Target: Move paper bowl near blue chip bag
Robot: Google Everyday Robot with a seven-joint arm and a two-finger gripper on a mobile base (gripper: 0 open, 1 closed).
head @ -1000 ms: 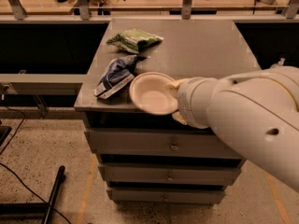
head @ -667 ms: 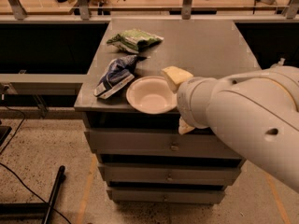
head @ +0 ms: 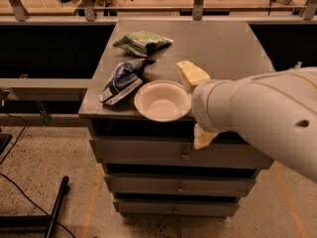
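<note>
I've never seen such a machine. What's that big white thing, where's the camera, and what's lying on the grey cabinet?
The big white shape is a robot's arm, filmed by one camera looking down on a grey drawer cabinet. Its gripper, two yellowish fingers spread open, sits at the right rim of the paper bowl and seems to hold nothing. The bowl rests at the cabinet's front edge, close beside the blue chip bag. A green and white snack bag lies further back.

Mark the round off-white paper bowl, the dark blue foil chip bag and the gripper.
paper bowl [head: 162, 101]: camera view, inner floor.
blue chip bag [head: 121, 81]: camera view, wrinkled middle.
gripper [head: 188, 106]: camera view, between open fingertips, beside bowl.
</note>
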